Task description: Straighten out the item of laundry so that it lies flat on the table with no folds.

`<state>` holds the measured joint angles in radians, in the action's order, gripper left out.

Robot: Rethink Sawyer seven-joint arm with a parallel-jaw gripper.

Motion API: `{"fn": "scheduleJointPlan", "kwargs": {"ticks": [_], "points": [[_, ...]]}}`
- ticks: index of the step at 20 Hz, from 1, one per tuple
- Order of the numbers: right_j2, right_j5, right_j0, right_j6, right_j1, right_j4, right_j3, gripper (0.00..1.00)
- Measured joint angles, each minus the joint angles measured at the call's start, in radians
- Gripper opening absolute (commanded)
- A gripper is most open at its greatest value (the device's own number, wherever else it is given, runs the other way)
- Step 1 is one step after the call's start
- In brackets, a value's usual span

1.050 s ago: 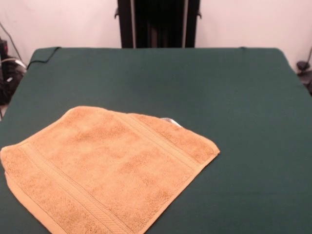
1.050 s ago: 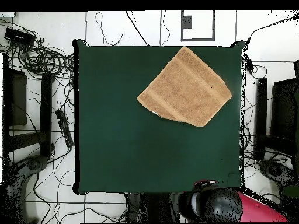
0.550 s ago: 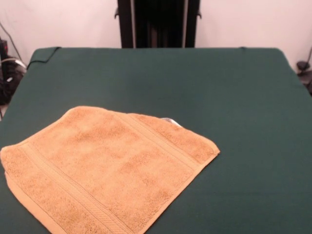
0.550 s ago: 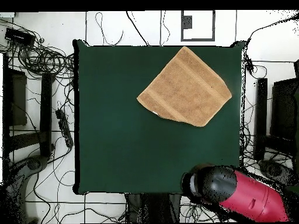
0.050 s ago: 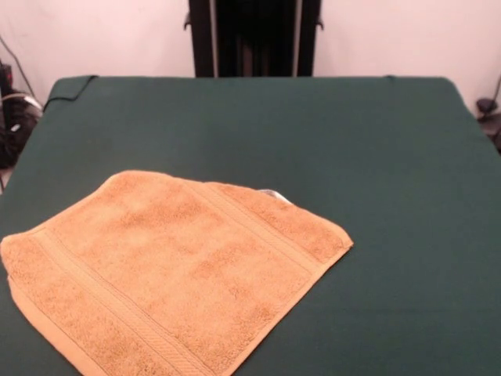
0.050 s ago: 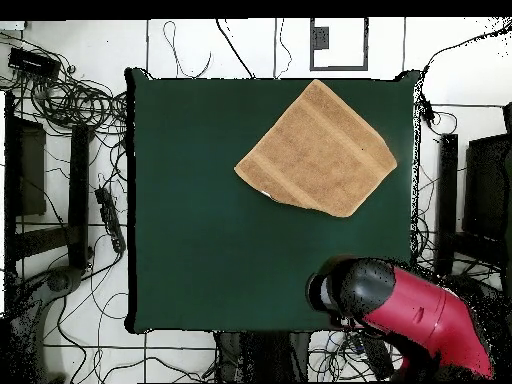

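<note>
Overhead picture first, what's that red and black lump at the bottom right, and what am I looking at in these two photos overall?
That lump is part of a robot arm, red with a black end, seen from straight above as it reaches in over the table's corner. Its grasping end isn't visible, but it's open and holds nothing. The other photo is taken from across the table at a lower angle, and the arm doesn't show there. Both show a big dark green table with one orange-tan towel spread on it, turned like a diamond. It looks mostly flat, with a small white label peeking out at one edge.
</note>
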<state>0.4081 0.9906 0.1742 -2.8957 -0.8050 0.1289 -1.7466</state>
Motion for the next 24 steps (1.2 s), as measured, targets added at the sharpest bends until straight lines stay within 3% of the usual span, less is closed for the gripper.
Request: {"fn": "scheduleJointPlan", "kwargs": {"ticks": [9,24], "points": [[0.053,0.000,-0.045,-0.044,0.095,-0.084,0.057,1.00],[0.117,-0.033,-0.063,-0.044,0.179,-0.161,0.078,1.00]]}}
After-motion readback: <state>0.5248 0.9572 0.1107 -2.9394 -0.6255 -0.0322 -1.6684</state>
